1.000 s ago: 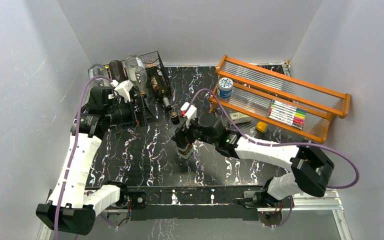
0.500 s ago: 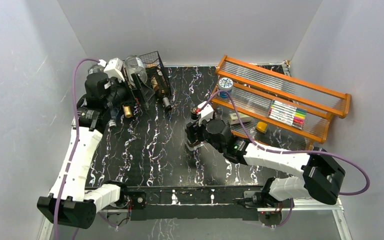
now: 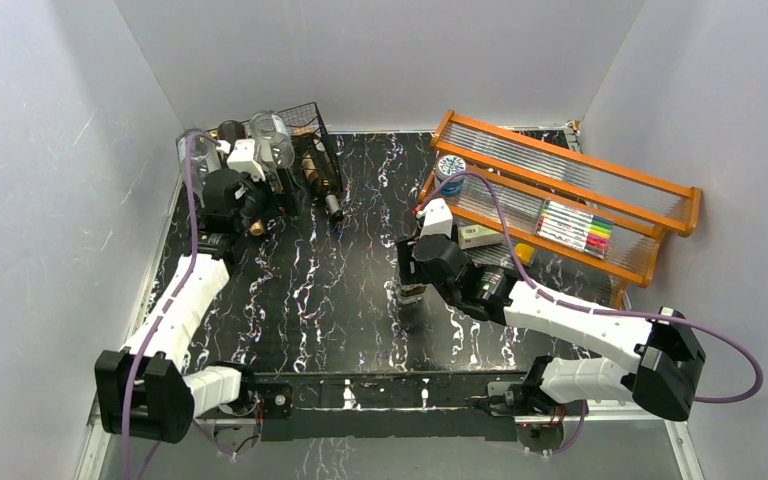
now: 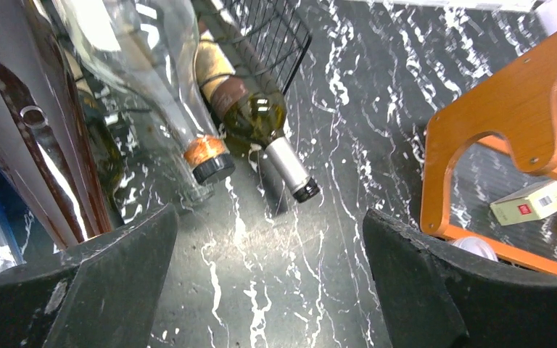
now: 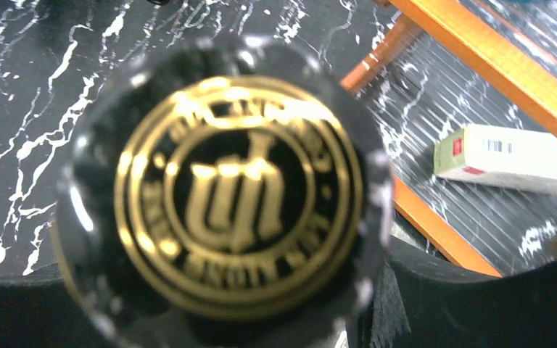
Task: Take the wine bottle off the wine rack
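The black wire wine rack stands at the far left with several bottles lying in it; a clear bottle with a copper cap and a green bottle with a silver neck point out of it. My left gripper hovers open just in front of the rack, and only bare table shows between the jaws. My right gripper is shut on a wine bottle held upright over the table's middle. Its black cap with a gold emblem fills the right wrist view.
An orange wooden tiered shelf stands at the right, close to the right gripper. It holds a marker pack, a white-and-blue tin, a small box and a yellow item. Grey walls enclose the table.
My right gripper has carried the bottle rightward, away from the rack and closer to the orange shelf. The left arm moved across and settled with its open gripper in front of the rack.
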Controlling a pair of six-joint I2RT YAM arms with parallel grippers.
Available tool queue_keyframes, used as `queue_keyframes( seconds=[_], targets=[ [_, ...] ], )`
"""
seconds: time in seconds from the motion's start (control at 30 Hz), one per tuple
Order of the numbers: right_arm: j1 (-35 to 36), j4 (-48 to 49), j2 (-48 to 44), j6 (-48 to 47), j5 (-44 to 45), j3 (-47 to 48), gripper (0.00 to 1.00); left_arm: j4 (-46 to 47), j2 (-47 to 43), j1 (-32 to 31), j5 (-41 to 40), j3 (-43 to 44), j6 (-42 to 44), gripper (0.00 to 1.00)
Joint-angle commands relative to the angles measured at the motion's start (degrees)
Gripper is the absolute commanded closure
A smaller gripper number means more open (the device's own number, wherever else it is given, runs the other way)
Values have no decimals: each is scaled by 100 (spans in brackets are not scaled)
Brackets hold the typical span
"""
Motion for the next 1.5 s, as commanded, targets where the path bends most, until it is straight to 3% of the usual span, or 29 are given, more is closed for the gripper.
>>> queue_keyframes(
  seconds=[0.0, 0.33, 0.63, 0.77, 0.9, 1.13, 1.27, 1.3, 1.47],
  targets=[
    [-20, -940, -94, 638, 838, 586, 100, 744, -571, -12, 219, -215, 191, 2],
    [-27, -1396, -125, 1304, 1741, 437, 100, 762, -754, -17, 424, -292, 214, 2],
    [-96, -1572, 12, 1527, 2353, 497, 100, 765, -863, -177, 116, -446, 348, 2],
    [-391, -1355, 5, 1272, 2243, 430, 100, 745, -851, -232, 73, -456, 397, 2],
    [-676, -815, -166, 702, 1445, 238, 100, 705, -846, -258, 26, -425, 441, 2],
    [-766, -666, -497, 324, 779, 74, 69, 667, -777, -302, -16, -415, 495, 2],
    [-811, -881, -562, 409, 687, 135, 61, 724, -747, -319, 1, -452, 474, 2],
    [-813, -857, -601, 390, 676, 74, 52, 689, -715, -315, 18, -416, 485, 2],
    [-820, -916, -732, 398, 649, 106, 27, 713, -697, -333, -34, -452, 494, 2]
  ],
)
